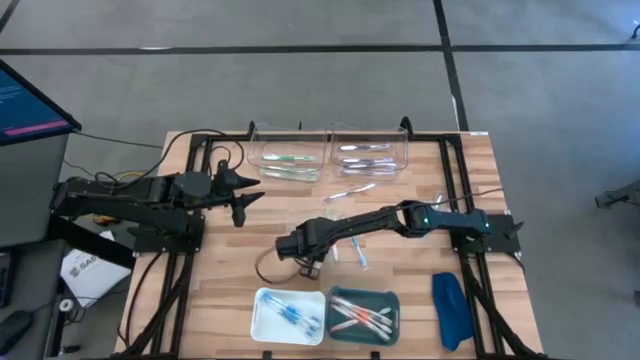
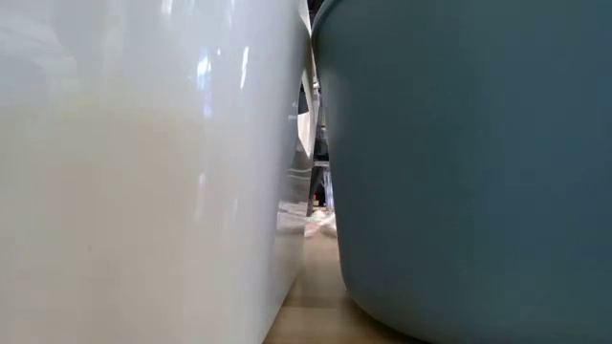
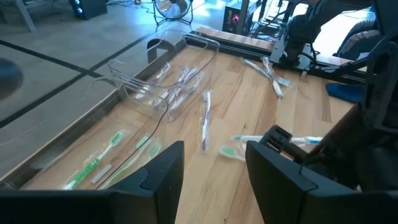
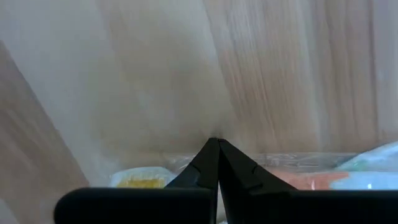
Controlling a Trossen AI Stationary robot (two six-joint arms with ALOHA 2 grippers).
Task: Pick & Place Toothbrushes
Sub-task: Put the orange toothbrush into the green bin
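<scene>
Partly sorted, by the look of it. Blue toothbrushes (image 1: 291, 316) in the white tray (image 1: 262, 301) and orange-red ones (image 1: 358, 318) in the teal tray (image 1: 392, 299), bottom centre. Several clear-wrapped toothbrushes (image 1: 351, 190) loose mid-table; others in the clear bins (image 1: 327, 141) up top. Right gripper (image 1: 306, 262) shut beside a wrapped orange toothbrush (image 4: 311, 179); left gripper (image 1: 247, 200) half-spread, empty, centre left.

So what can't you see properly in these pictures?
- Low view: white tub and teal tub block nearly the whole table.
- Right wrist view: shut right gripper hides part of the wrapped toothbrush behind it.
- High view: toothbrushes in the clear bins are too small to count.
</scene>
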